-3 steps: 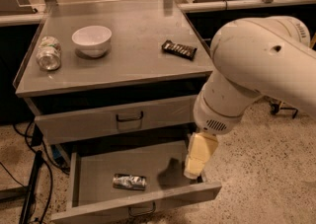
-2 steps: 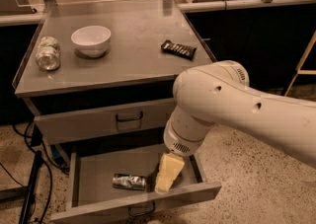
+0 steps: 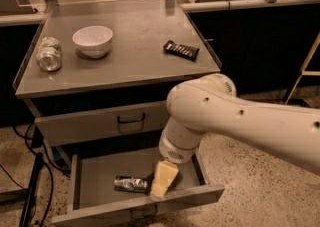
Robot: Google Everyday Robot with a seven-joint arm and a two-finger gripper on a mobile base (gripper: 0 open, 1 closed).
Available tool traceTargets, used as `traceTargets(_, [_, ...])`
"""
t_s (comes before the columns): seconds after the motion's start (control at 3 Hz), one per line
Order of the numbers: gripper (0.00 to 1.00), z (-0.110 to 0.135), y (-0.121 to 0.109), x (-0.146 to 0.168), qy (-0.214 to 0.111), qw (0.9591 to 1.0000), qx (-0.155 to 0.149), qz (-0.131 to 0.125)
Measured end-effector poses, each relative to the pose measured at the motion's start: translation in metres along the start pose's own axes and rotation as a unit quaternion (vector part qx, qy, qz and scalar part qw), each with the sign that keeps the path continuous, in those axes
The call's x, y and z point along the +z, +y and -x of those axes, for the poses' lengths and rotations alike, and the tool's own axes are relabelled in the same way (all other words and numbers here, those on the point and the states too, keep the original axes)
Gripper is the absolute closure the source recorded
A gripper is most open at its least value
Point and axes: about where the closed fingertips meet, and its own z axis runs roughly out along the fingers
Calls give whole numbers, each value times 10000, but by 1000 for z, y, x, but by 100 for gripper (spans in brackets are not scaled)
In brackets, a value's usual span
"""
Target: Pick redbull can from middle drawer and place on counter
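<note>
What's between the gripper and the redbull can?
Nothing: the camera view shows the gripper in the middle drawer, close beside the redbull can, only bare drawer floor between.

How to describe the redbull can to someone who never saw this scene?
Below the steel counter, the middle drawer stands open. Inside, the redbull can lies on its side, just beside the gripper. It is silvery metal, unlike the clear jar on top.

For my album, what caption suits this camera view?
The gripper hangs inside the open middle drawer, right beside the can lying on its side.
</note>
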Motion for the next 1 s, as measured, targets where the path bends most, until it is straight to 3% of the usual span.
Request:
traceTargets(0.67, [0, 18, -7, 89, 18, 9992, 276, 302])
traceTargets(1.0, [0, 19, -7, 95, -13, 9989, 331, 331])
